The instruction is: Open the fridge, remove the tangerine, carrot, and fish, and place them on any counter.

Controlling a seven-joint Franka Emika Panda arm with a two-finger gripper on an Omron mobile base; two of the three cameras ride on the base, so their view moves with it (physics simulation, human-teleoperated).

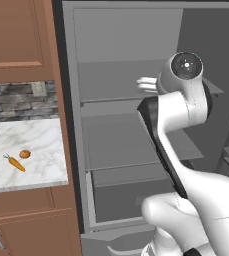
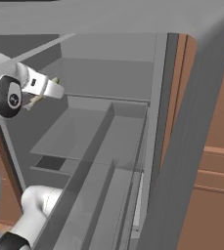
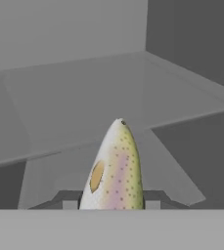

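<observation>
Speckled pale fish (image 3: 114, 171): clamped between your gripper (image 3: 111, 204) fingers, jaws narrowed on its body, head pointing into the open fridge (image 1: 131, 125) above a grey shelf. Carrot (image 1: 16, 163) and tangerine (image 1: 25, 154): already lying close together on the marble counter (image 1: 41, 145). Step in hand: last item's removal. Next you must draw clear of the fridge, swing left, and release over the counter.

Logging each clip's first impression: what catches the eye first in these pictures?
A speckled fish fills the hand view's foreground, clamped in the gripper above a grey shelf inside the open fridge. Off to the left, the carrot and tangerine already lie side by side on the marble counter.
</observation>
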